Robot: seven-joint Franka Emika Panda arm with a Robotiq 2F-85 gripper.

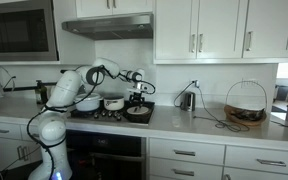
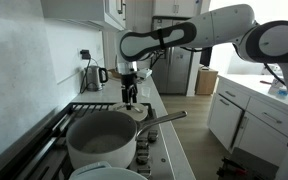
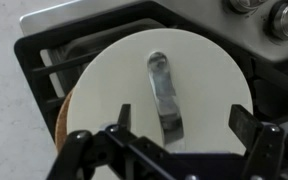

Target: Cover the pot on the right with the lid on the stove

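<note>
Hovers just over the white lid (image 3: pixel 199 70), gripper (image 3: pixel 182 118) fingers spread, pinching nothing. Seems to rest still on the stove, not on the right pot (image 1: pixel 138 113); if so, leaves more than retreat.

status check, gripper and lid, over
Gripper open, fingers straddling the handle, not gripping. Lid flat on the stove. White pot uncovered. Nothing blocking the handle.

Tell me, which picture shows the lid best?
The wrist view: the lid fills the picture from above, with its handle plain. In both exterior views it is only small and far away.
</note>
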